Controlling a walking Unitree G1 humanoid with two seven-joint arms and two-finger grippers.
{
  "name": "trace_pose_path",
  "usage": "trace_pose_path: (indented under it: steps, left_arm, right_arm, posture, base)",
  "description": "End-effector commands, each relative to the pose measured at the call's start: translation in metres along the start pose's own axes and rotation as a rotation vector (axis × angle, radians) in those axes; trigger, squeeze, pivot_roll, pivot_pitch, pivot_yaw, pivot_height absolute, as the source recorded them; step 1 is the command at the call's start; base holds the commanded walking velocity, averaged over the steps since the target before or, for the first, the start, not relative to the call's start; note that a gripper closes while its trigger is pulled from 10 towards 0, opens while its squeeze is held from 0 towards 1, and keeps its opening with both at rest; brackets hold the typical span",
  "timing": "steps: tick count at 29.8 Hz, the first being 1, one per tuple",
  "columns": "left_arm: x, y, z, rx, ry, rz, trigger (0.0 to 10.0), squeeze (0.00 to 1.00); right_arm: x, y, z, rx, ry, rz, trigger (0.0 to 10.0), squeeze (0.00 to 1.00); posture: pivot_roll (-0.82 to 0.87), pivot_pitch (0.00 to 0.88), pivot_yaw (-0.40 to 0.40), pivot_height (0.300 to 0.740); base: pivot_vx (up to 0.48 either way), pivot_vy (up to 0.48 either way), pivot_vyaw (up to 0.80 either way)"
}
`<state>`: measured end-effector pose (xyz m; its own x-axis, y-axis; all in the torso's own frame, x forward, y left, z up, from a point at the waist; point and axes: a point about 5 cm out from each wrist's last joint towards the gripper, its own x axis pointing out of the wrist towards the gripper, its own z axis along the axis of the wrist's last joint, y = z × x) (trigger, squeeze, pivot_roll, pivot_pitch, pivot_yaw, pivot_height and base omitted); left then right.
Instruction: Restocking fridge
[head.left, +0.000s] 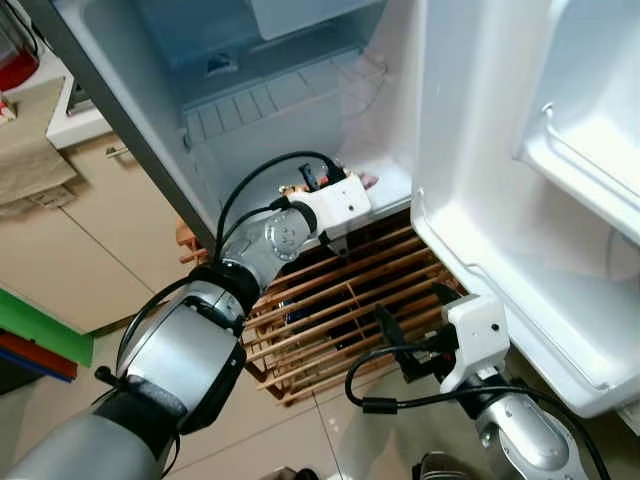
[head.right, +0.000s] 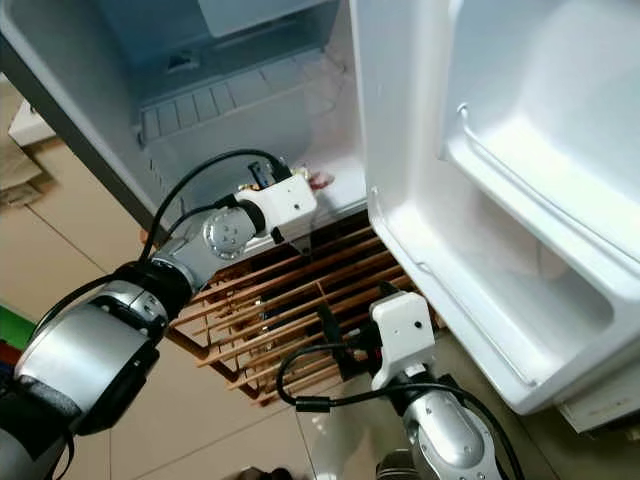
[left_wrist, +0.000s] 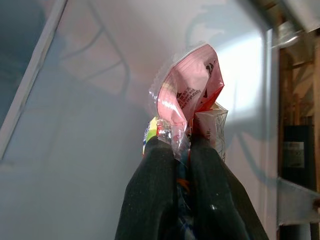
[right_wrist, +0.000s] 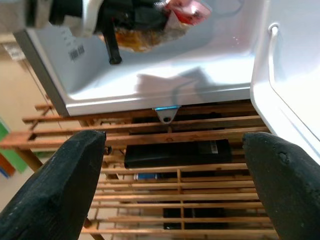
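The left gripper (left_wrist: 182, 150) is closed on a clear plastic bag (left_wrist: 187, 95); the two black fingers (left_wrist: 150, 200) are pressed together with the bag's twisted neck pinched between them. Above the fingertips the bag is seen with a red printed part, and a small carton (left_wrist: 212, 125) and something yellow are seen inside it, just beside the fingers. The bag is held inside the open fridge (head.left: 290, 110), low over its white bottom floor, close to the front edge. Behind the bag a ribbed white shelf (head.left: 260, 100) is seen in the fridge.

The right gripper (right_wrist: 175, 150) is held lower, outside the fridge, with its fingers spread wide and nothing between them. Between and beyond its fingers a wooden slatted rack (head.left: 340, 310) is seen under the fridge, with a dark flat box (right_wrist: 175, 150) lying in it. Beside this gripper, on its right, the open fridge door (head.left: 520, 200) is found, with white door shelves (head.right: 530, 210). To the left of the fridge a beige cabinet (head.left: 80, 230) is seen.
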<state>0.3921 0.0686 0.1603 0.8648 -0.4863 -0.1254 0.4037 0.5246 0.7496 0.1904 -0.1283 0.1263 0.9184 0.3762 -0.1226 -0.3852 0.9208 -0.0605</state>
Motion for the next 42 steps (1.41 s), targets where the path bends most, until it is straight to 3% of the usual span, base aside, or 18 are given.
trace_pose_path:
  steps: [1, 3, 4, 5, 10, 14, 17, 19, 20, 21, 22, 25, 27, 38, 42]
  left_arm:
    - [-0.003, 0.009, -0.006, 0.001, 0.007, 0.026, 10.0, 0.00]
    - [-0.004, 0.012, -0.006, 0.012, 0.002, 0.034, 10.0, 0.00]
    - [-0.004, 0.017, -0.005, 0.018, -0.007, 0.049, 10.0, 0.00]
    - [-0.004, 0.019, -0.005, 0.018, -0.009, 0.058, 10.0, 0.00]
    - [-0.006, 0.025, -0.005, 0.019, -0.013, 0.075, 10.0, 0.00]
    - [-0.005, 0.026, -0.003, 0.035, -0.022, 0.068, 10.0, 0.00]
    - [-0.004, 0.028, 0.000, 0.036, -0.032, 0.067, 10.0, 0.00]
    - [-0.003, 0.029, 0.002, 0.034, -0.037, 0.068, 10.0, 0.00]
    - [-0.003, 0.029, 0.003, 0.034, -0.041, 0.069, 10.0, 0.00]
    - [-0.003, 0.029, 0.004, 0.039, -0.046, 0.067, 10.0, 0.00]
    - [-0.003, 0.029, 0.004, 0.039, -0.046, 0.067, 10.0, 0.00]
    - [-0.002, 0.029, 0.006, 0.059, -0.052, 0.062, 10.0, 0.00]
    - [-0.002, 0.028, 0.006, 0.061, -0.053, 0.057, 10.0, 0.00]
    - [-0.004, 0.012, -0.006, 0.089, -0.011, -0.004, 10.0, 0.00]
    - [-0.004, 0.009, -0.005, 0.044, -0.005, 0.009, 10.0, 0.00]
  right_arm:
    - [0.001, 0.000, 0.001, -0.018, 0.009, 0.006, 10.0, 0.00]
    - [-0.002, -0.007, -0.001, -0.069, 0.031, -0.009, 10.0, 0.00]
    - [-0.005, -0.024, -0.008, -0.151, 0.072, -0.054, 10.0, 0.00]
    - [-0.006, -0.035, -0.010, -0.175, 0.084, -0.096, 10.0, 0.00]
    - [-0.012, -0.066, -0.011, -0.210, 0.104, -0.221, 10.0, 0.00]
    - [-0.024, -0.108, -0.013, -0.337, 0.159, -0.425, 10.0, 0.00]
    - [-0.028, -0.122, -0.009, -0.363, 0.149, -0.517, 10.0, 0.00]
    - [-0.024, -0.117, -0.004, -0.333, 0.107, -0.499, 10.0, 0.00]
    - [-0.020, -0.109, -0.001, -0.288, 0.076, -0.470, 10.0, 0.00]
    - [-0.010, -0.088, 0.005, -0.201, 0.018, -0.384, 10.0, 0.00]
    - [-0.010, -0.088, 0.005, -0.201, 0.018, -0.384, 10.0, 0.00]
    - [0.001, -0.057, 0.010, -0.117, -0.031, -0.237, 10.0, 0.00]
    - [0.003, -0.049, 0.008, -0.095, -0.031, -0.194, 10.0, 0.00]
    - [-0.009, -0.030, 0.004, -0.041, 0.002, -0.134, 10.0, 0.00]
    - [-0.020, -0.024, 0.003, -0.035, 0.028, -0.132, 10.0, 0.00]
  posture:
    - [-0.26, 0.131, 0.177, 0.740]
    - [-0.25, 0.122, 0.162, 0.740]
    - [-0.25, 0.110, 0.151, 0.740]
    - [-0.25, 0.104, 0.149, 0.740]
    - [-0.25, 0.086, 0.157, 0.740]
    - [-0.26, 0.067, 0.177, 0.740]
    - [-0.26, 0.054, 0.189, 0.740]
    - [-0.26, 0.047, 0.191, 0.740]
    - [-0.26, 0.044, 0.191, 0.740]
    - [-0.25, 0.041, 0.191, 0.740]
    - [-0.25, 0.041, 0.191, 0.740]
    - [-0.25, 0.044, 0.187, 0.740]
    - [-0.25, 0.047, 0.184, 0.740]
    - [-0.27, 0.133, 0.175, 0.740]
    - [-0.29, 0.174, 0.170, 0.740]
  base:
    - [0.000, 0.000, 0.00]
    - [0.000, 0.000, 0.00]
    - [0.000, 0.000, 0.00]
    - [0.000, 0.000, 0.00]
    - [0.000, 0.000, 0.00]
    - [0.000, 0.000, 0.00]
    - [0.000, 0.000, 0.00]
    - [0.000, 0.000, 0.00]
    - [0.000, 0.000, 0.00]
    - [0.000, 0.000, 0.00]
    - [0.000, 0.000, 0.00]
    - [0.000, 0.000, 0.00]
    - [0.000, 0.000, 0.00]
    - [0.000, 0.000, 0.00]
    - [0.000, 0.000, 0.00]
